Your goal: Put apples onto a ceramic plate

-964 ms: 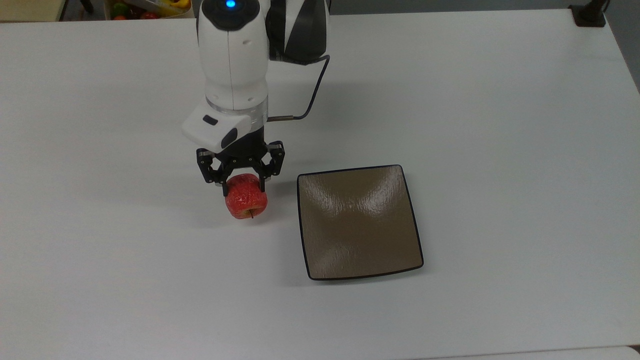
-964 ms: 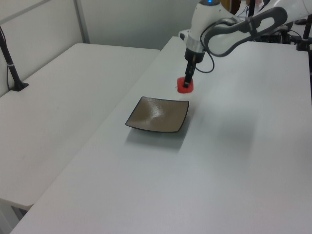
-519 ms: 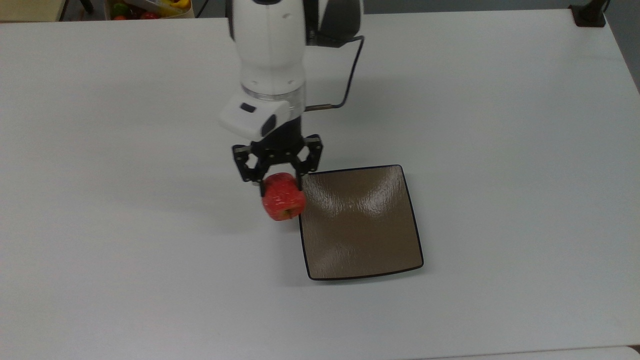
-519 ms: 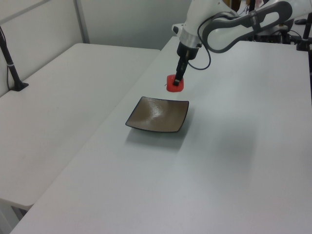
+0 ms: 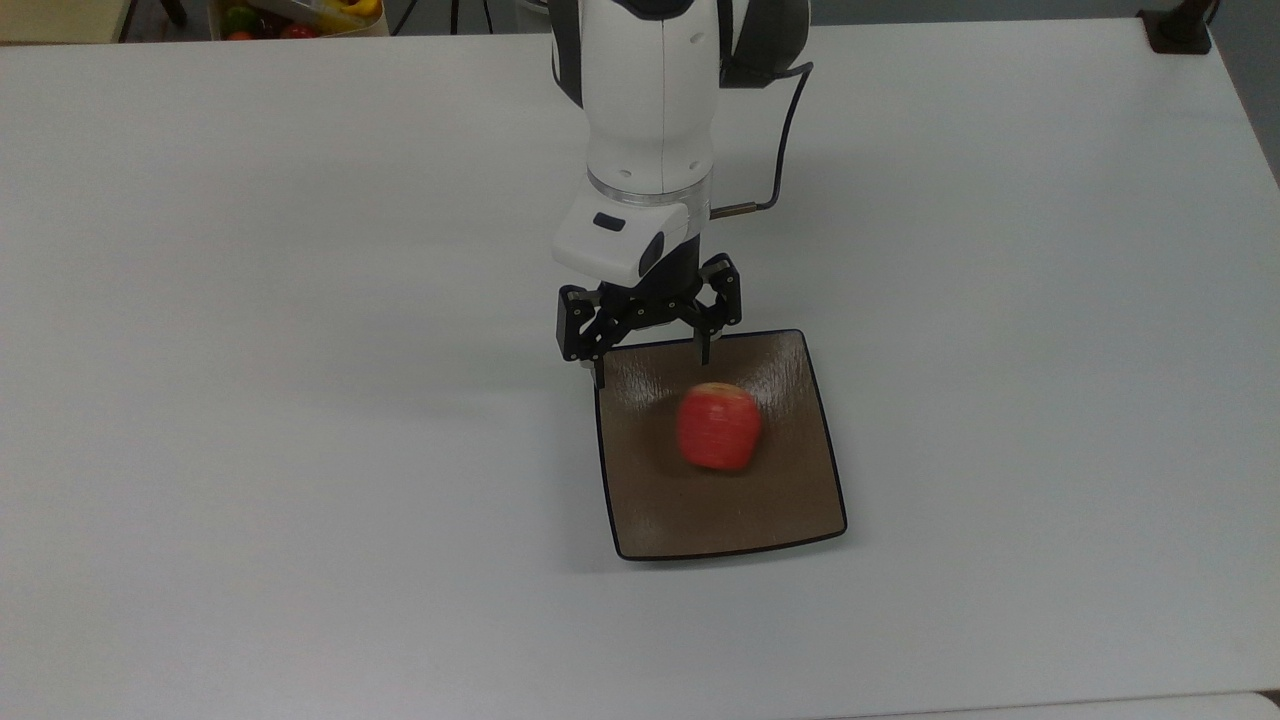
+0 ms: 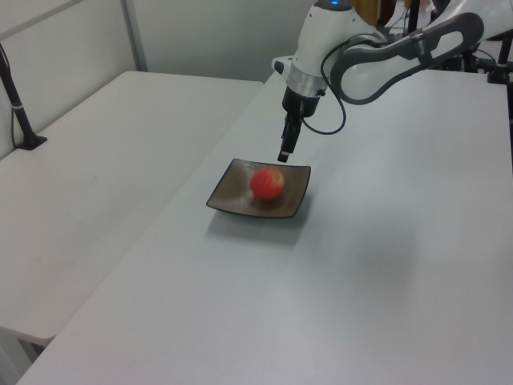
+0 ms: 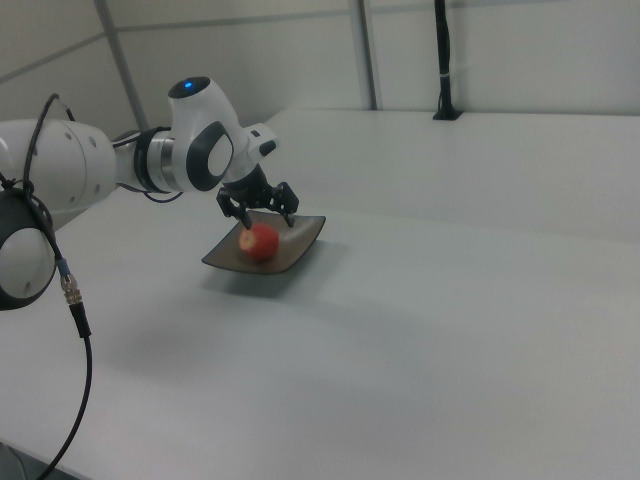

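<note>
- Apple (image 5: pixel 719 427): one, small, red-orange, blocky and rounded. Lies on the ceramic plate, near the plate's middle, its outline smeared. No finger touches it.
- Ceramic plate (image 5: pixel 800 500): square, glossy brown, thin dark rim, corners slightly upturned. Flat on the table; used here as the landmark.
- Tool (image 5: pixel 650 367): spread, holding nothing. Hangs over the plate's edge nearest the arm, above and apart from the apple; the fingertips (image 5: pixel 705 355) point down at the plate.
- Handling, apple (judged): light and firm. The glossy skin and rounded sides look slippery, and it may roll on the smooth glaze. Best taken across its widest middle, from above, clear of the stem.
- Handling, plate (judged): stiff, breakable, slick. It needs no moving.
- Table (image 5: pixel 300 400): white, broad, bare on all sides of the plate.
- Black post (image 5: pixel 1180 25): on the table's far corner, well apart from the plate.
- Bin of coloured fruit (image 5: pixel 290 15): beyond the table's far edge, well apart from the plate.
- Second table (image 6: pixel 96 176): alongside, on the left view's left of the plate.
- Obstructions: nothing stands between tool and apple. Judged risk: the apple rolling toward the plate's rim.
</note>
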Motion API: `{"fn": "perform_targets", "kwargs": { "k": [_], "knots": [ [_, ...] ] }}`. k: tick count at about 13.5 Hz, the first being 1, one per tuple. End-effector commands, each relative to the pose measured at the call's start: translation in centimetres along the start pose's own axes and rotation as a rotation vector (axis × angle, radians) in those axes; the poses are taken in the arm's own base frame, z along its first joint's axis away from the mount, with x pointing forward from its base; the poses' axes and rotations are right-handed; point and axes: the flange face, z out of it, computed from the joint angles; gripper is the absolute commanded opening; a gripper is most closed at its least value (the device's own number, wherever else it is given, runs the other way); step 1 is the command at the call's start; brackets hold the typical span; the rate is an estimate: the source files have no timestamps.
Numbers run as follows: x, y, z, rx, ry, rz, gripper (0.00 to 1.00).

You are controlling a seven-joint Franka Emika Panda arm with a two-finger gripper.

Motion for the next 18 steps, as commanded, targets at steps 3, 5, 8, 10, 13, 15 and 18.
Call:
{"fn": "perform_targets", "kwargs": {
  "k": [3, 5, 8, 10, 13, 15, 18],
  "knots": [
    [-0.1, 0.1, 0.0, -0.012, 0.003, 0.005, 1.0],
    [-0.1, 0.1, -0.7, -0.011, -0.002, 0.007, 1.0],
    [-1.7, 0.5, -2.6, -0.001, -0.159, 0.017, 1.0],
    [-2.9, 0.8, -5.3, 0.006, -0.242, 0.027, 1.0],
    [-4.4, 1.9, -8.0, 0.008, -0.322, 0.046, 1.0],
    [-5.3, 3.0, -9.7, 0.014, -0.328, 0.096, 1.0],
    [-5.8, 4.6, -13.0, 0.012, -0.276, 0.251, 1.0]
  ]
}}
